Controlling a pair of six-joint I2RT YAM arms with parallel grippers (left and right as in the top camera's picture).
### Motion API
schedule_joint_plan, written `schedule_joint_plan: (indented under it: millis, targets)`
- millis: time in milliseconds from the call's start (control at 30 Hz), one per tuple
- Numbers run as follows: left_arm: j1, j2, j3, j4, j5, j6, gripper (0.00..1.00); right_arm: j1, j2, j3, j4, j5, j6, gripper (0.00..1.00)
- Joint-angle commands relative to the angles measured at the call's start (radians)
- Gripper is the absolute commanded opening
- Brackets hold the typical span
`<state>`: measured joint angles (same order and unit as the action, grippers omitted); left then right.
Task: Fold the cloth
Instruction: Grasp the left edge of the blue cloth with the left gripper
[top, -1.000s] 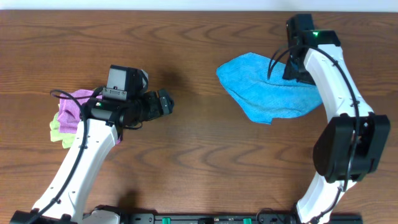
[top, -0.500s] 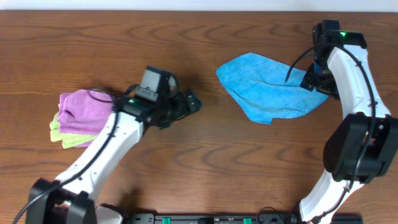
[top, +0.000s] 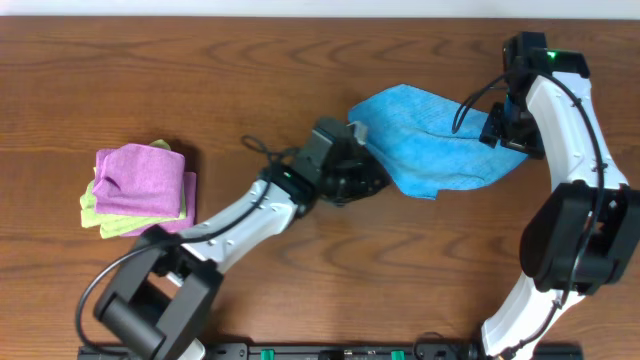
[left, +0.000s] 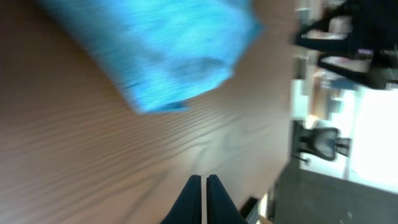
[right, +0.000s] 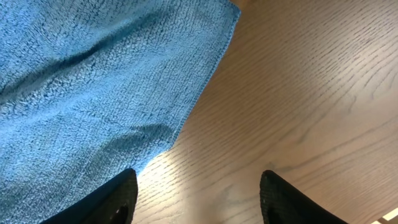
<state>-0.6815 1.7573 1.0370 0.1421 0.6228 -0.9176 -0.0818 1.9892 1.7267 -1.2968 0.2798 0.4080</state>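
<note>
Cloth (top: 440, 150) status: blue, lying rumpled and partly doubled over itself on the table (top: 200, 60), right of centre, no fold made. Left gripper (left: 202, 182) hangs over bare wood just short of the cloth's near-left edge, its fingers pressed together and holding nothing; this view is blurred. Right gripper (right: 199, 196) sits over the cloth's right edge with fingers apart, nothing between them. A stack of folded cloths (top: 135, 190) lies well apart at the left. Assessment: the step in hand is the approach to grasp points, before any lift. The next move calls for the left fingers to part, then each gripper to pinch an edge or corner so one side can be carried over the other.
</note>
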Motion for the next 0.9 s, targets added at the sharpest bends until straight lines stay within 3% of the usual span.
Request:
schedule_joint_plan:
  millis: [0, 200, 367, 467, 633, 867]
  targets:
    - [-0.035, 0.025, 0.018, 0.081, 0.015, -0.077, 0.06, -0.010, -0.009, 0.012, -0.001, -0.014, -0.023, 0.61]
    - [-0.093, 0.093, 0.027, 0.115, -0.035, -0.122, 0.06, -0.011, -0.009, 0.012, -0.003, -0.070, -0.050, 0.59]
    - [-0.117, 0.131, 0.028, 0.153, -0.073, -0.120, 0.06, -0.008, -0.009, 0.012, -0.041, -0.315, -0.176, 0.56]
    - [-0.106, 0.132, 0.028, 0.151, -0.087, -0.086, 0.05, 0.002, -0.009, 0.012, -0.105, -0.346, -0.205, 0.55]
    - [-0.045, 0.132, 0.028, 0.146, -0.116, -0.046, 0.06, 0.022, -0.009, 0.011, -0.143, -0.472, -0.324, 0.41]
    - [0.081, 0.131, 0.028, 0.136, 0.012, 0.057, 0.06, 0.057, -0.009, -0.026, -0.081, -0.585, -0.497, 0.04]
